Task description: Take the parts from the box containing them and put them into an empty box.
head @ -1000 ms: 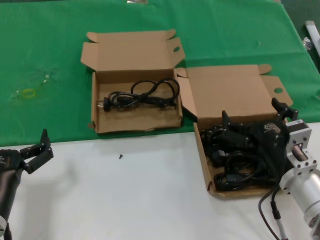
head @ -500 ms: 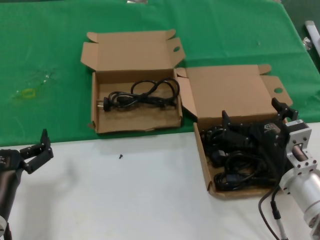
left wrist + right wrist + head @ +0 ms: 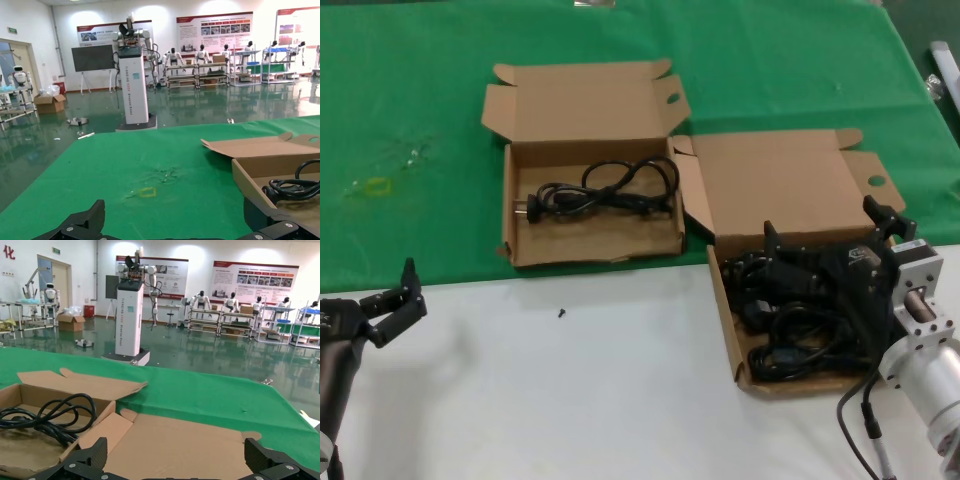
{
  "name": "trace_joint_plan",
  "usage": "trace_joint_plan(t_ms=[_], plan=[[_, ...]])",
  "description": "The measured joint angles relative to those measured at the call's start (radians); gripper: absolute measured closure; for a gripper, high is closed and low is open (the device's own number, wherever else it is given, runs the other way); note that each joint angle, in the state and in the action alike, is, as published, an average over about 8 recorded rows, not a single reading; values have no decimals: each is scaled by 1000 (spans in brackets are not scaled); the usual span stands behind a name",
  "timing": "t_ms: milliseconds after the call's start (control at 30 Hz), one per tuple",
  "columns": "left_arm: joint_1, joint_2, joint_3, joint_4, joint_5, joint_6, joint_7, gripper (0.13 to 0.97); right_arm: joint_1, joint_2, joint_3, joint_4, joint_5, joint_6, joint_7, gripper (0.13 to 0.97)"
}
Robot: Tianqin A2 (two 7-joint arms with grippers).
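Over the near right corner of the desk, the right claw hangs spread wide above the shallow brown cardboard box with the neat front wall, which is heaped with tangled black power cables. Its hinged lid lies open on the green cloth. Just beside it, farther back and to the left, the twin brown cardboard box with the ragged front wall holds a single coiled black cable. Well apart at the near left edge, the left claw hovers spread open, holding nothing.
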Motion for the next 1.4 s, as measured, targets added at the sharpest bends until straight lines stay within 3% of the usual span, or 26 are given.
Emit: trace_joint_plan(t_ms=[1400], plan=[[0,0,0,0,0,0,0,132,0,0,0,0,0,0,0,129]])
